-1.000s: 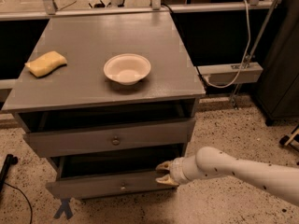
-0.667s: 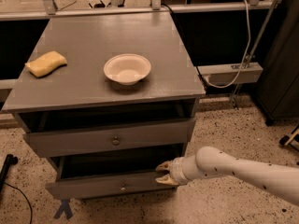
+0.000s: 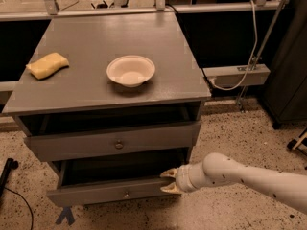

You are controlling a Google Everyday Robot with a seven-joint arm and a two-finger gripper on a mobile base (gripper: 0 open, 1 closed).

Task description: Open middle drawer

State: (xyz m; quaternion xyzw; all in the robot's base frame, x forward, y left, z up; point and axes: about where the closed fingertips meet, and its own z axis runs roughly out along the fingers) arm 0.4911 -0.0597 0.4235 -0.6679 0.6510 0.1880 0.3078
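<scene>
The gripper (image 3: 168,181) holds its fingers (image 3: 168,173) spread apart, with the pulled-out middle drawer (image 3: 96,193) stretching left from them.

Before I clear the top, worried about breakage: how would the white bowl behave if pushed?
The white bowl looks thin and matte, like paper or foam: probably light, hardly fragile. On the smooth grey top it would likely skid; its wide, low shape should resist tipping. The end effector is at the right end of the lower pulled-out drawer.
</scene>
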